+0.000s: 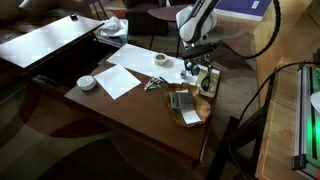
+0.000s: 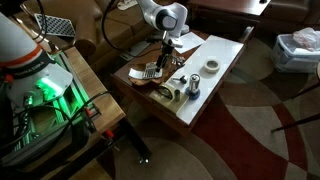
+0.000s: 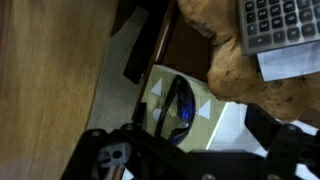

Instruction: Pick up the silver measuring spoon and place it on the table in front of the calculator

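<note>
Homely room: patterned rug [image 2: 262, 128], wooden table [image 1: 140, 116], papers [image 1: 121, 79], calculator [image 1: 182, 100].

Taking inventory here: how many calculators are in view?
1. The calculator lies near one end of the table, beside a tan-and-white object; the wrist view shows its keys too. Clutter could hide another.

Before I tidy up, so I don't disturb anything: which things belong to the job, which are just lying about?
Job: silver measuring spoon, calculator, table.
Lying about: tape roll, white paper, tan-and-white object, round white thing.
</note>
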